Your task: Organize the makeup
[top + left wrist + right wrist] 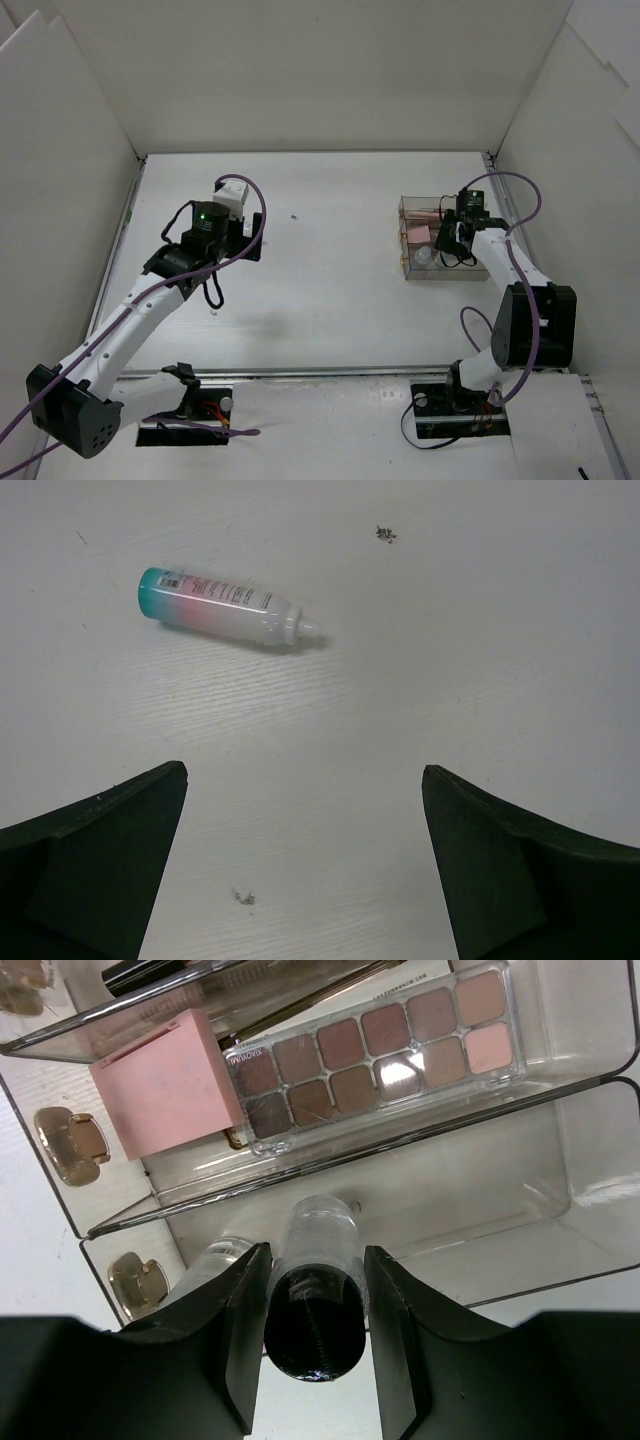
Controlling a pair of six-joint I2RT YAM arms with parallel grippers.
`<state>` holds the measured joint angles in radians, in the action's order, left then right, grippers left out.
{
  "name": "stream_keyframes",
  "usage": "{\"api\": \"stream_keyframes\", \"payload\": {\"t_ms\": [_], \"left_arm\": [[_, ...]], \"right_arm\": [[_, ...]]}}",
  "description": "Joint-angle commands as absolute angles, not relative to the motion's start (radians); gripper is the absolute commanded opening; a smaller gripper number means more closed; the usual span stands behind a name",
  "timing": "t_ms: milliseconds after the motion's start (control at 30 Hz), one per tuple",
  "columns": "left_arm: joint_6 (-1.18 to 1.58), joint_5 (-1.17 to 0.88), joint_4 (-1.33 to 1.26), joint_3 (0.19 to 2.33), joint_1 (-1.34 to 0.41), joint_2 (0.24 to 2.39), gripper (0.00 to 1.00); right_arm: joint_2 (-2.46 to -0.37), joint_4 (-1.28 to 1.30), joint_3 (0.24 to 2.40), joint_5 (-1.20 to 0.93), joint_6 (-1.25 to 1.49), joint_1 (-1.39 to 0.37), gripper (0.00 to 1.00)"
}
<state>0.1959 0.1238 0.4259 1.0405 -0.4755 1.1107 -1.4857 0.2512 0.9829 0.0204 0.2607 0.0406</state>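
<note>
Jaws of the left gripper (pixel 305 772) are standing wide apart and are gripping nothing; we are seeing bare worktop (pixel 320 310) between its two dark fingers. We are locating this gripper over the left half of the worktop, well apart from the right arm. A pink bottle (pixel 225 605) with a teal end is lying on its side on the worktop ahead of the open fingers and off to their left, touching neither. Its white neck is pointing right.

We are finding the right gripper (pixel 318 1252) over the clear acrylic box (pixel 412 270), which is sitting near the right edge of the worktop. Its jaws are partly closed and are clamping a clear bottle (pixel 322 1222) whose dark end is facing the wrist camera. The bottle is at the nearest compartment of the box; we cannot tell whether it is resting on the floor there. A second clear bottle (pixel 222 1255) is showing just beside one finger. In the next compartment a brown palette (pixel 375 1055) is lying flat, with a pink square (pixel 165 1085) just beside its left end.
</note>
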Motion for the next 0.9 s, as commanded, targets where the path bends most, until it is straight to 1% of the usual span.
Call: {"api": "stream_keyframes", "payload": {"t_ms": [0,100,133,200,300,333,433,633,867], "left_arm": [[0.21,0.121,0.414,1.06,-0.468,1.094,1.0],[0.21,0.118,0.419,1.063,-0.468,1.101,0.99],[0.21,0.112,0.419,1.063,-0.468,1.104,1.0],[0.212,0.109,0.417,1.063,-0.468,1.112,1.0],[0.216,0.112,0.417,1.065,-0.468,1.115,1.0],[0.218,0.113,0.417,1.066,-0.459,1.115,0.99],[0.219,0.114,0.42,1.069,-0.459,1.124,0.99],[0.221,0.124,0.434,1.081,-0.449,1.14,1.0],[0.199,0.155,0.442,1.126,-0.394,1.189,1.0]], "right_arm": [[-1.492,0.201,0.985,0.026,0.271,0.052,0.17],[-1.512,0.199,0.985,0.02,0.27,0.055,0.24],[-1.517,0.201,0.985,0.018,0.27,0.055,0.29],[-1.531,0.201,0.98,0.014,0.27,0.06,0.33],[-1.531,0.201,0.973,0.008,0.275,0.061,0.44],[-1.529,0.201,0.971,0.008,0.276,0.061,0.49],[-1.52,0.204,0.969,0.008,0.273,0.061,0.57],[-1.441,0.247,0.979,0.029,0.281,0.063,0.65],[-1.251,0.35,1.055,0.109,0.278,0.061,0.71]]}}
